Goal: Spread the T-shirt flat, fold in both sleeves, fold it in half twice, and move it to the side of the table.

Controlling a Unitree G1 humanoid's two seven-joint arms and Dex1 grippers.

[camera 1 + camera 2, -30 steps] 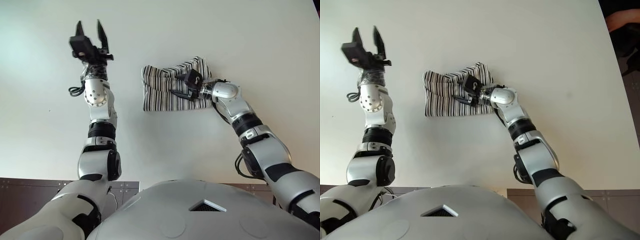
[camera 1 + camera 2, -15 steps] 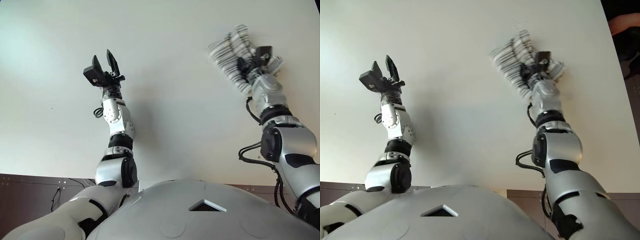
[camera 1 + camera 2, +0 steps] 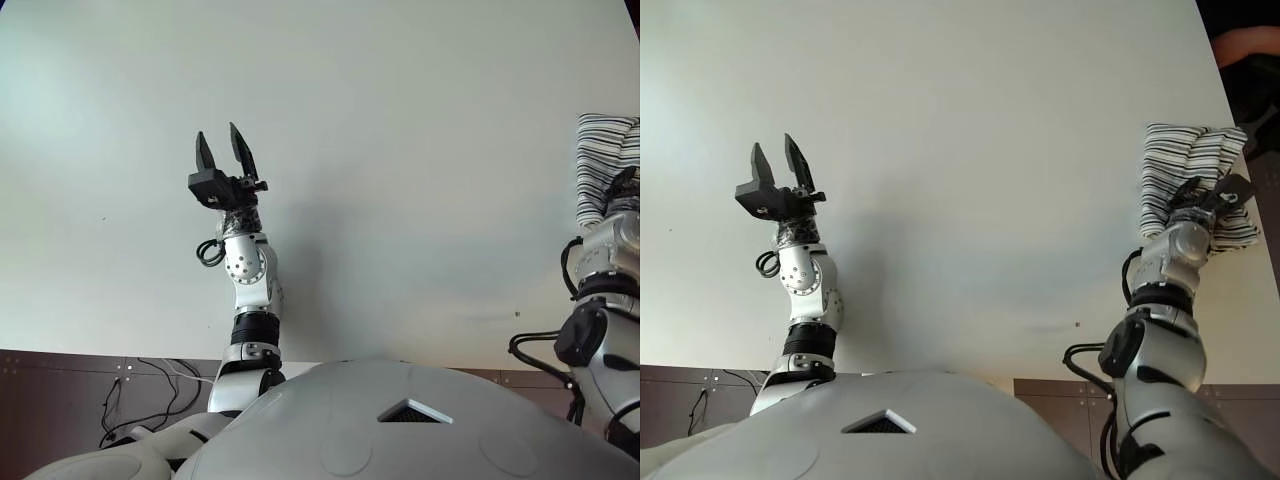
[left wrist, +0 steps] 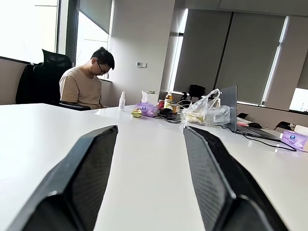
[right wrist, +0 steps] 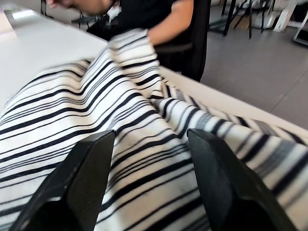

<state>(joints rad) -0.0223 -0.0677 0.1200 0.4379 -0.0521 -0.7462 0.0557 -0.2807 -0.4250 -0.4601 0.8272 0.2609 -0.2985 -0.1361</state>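
Rightward, the T-shirt sits bunched at the table edge — right gripper open upon it, left gripper open mid-table.

No lettering is legible anywhere; print on the purple tissue box beside the laptop is too small to read.

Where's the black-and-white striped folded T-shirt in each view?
Left eye view: black-and-white striped folded T-shirt at the right edge, on the white table.
Right eye view: T-shirt far right, near the table's right edge.
Right wrist view: T-shirt close up, below the open right gripper.
Left wrist view: faces the table's far end, away from it.
Shared landmark: the right gripper over the T-shirt.
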